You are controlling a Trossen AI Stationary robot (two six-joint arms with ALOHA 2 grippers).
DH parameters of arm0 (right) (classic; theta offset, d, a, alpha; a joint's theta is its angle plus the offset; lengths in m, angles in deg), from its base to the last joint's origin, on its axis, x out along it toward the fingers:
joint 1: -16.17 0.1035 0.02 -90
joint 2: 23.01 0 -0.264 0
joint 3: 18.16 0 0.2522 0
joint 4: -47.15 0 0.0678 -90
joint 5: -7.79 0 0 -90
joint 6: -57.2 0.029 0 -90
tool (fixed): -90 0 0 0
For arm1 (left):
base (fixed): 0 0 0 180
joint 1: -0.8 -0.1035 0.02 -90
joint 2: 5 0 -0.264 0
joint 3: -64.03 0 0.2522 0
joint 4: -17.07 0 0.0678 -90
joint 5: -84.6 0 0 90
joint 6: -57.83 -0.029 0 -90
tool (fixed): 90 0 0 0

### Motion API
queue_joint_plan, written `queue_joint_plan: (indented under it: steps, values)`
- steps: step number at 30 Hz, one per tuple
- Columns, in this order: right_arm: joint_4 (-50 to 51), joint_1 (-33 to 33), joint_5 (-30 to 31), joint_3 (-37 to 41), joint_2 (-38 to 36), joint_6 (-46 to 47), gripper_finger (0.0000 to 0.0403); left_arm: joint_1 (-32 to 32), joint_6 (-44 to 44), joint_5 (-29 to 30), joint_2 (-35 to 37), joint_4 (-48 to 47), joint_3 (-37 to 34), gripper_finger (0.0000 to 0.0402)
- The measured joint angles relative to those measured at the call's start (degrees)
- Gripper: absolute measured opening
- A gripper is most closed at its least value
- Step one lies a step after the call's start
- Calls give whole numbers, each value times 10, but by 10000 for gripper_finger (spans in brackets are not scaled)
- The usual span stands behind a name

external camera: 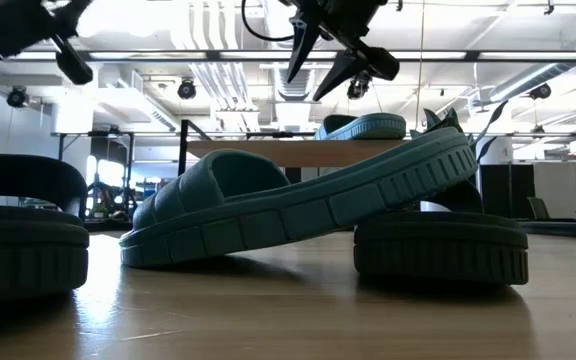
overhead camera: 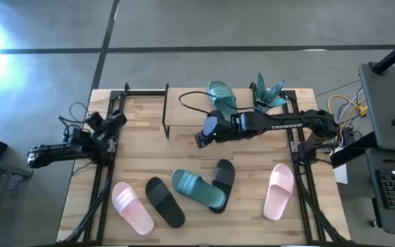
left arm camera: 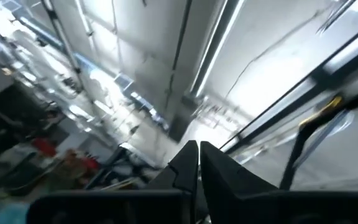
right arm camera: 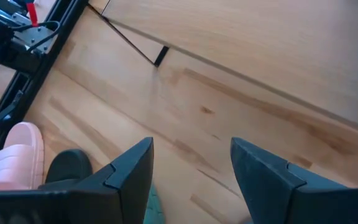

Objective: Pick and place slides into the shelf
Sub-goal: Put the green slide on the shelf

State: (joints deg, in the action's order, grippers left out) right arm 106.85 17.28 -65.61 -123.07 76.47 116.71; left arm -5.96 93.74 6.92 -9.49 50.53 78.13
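One teal slide (overhead camera: 221, 96) already sits on the shelf (overhead camera: 184, 110), toward its right end. Five slides are left on the desk (overhead camera: 142, 154), all along the near side: pink slide (overhead camera: 132, 208) and black slide (overhead camera: 164, 201) at left, second teal slide (overhead camera: 197, 188) propped on another black slide (overhead camera: 223, 177) mid-desk, pink slide (overhead camera: 278, 191) at right.

Right pincer (overhead camera: 203, 135) hangs empty, fingers spread, above the desk just near of the shelf. Left pincer (overhead camera: 33, 158) moving above the desk's left side, pressed together.

Judgement: one of six done.

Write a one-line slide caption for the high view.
Open right gripper hovers beside the shelf holding one teal slide; five slides remain on the table, left arm moving at the edge.
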Motion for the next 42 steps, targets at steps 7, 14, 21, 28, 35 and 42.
queue_joint_plan:
  steps: [7, 14, 21, 28, 35, 42]
  values:
    - [0, 0, 1, 1, 0, -15, 205, 0, 33, 10, -5, -1, 0, 3]
    - [-54, 0, -21, -3, 0, -35, 206, 1, 213, -160, -74, -116, 15, 4]
    - [-139, -2, -79, -46, 0, -123, 206, 0, 260, -233, -187, -253, 67, 56]
    - [-127, -16, -70, -151, 0, -179, 206, 0, 346, -326, -269, -251, 70, 146]
    - [-67, -23, 56, -254, -1, -204, 206, 4, 355, -375, -354, -249, 65, 171]
    - [-11, -16, 64, -294, -1, -202, 206, 35, 359, -376, -460, -153, 75, 171]
